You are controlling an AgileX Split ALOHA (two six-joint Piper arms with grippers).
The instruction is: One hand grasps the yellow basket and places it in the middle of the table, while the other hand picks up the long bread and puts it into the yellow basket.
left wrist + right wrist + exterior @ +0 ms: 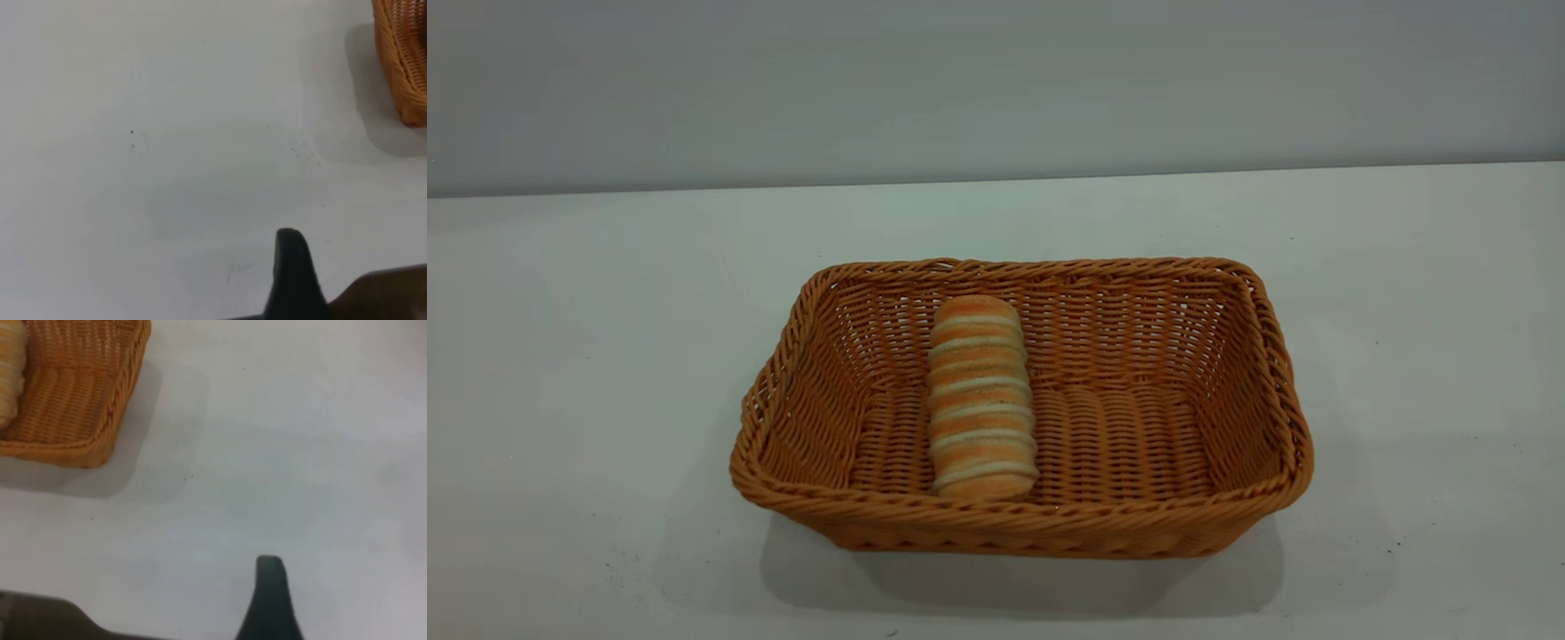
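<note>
The yellow basket [1232,373] sits abt mid-table, its long side across the exterior view, near rim toward the camera. Rectangular wicker, orange-tan strands, braided rim all round, sides sloping outward from a flat woven floor. It casts a soft shadow on the near side and to the left.

Inside it, left of centre, lies the long bread [980,397]. It runs near-to-far: near end on the basket floor close to the near wall, far end tilted up against the far wall. Oblong roll w/ rounded ends, ribbed crosswise in alternating orange-brown and cream stripes. Nothing else in the basket; the right part of the floor is bare weave.

The table [587,356] is plain white matte w/ a few tiny dark specks, and ends at a grey wall behind.

Neither arm shows in the exterior view. The left wrist view has one black tapered finger [291,277] over bare tabletop, well apart from a basket corner [403,60]; holds nothing, but how far the left gripper is open I cannot tell. The right wrist view is alike: one dark finger [270,603] above the table, basket corner [87,407] and a bit of bread [10,373] farther off. Nothing gripped; right gripper's opening can't be told either.
</note>
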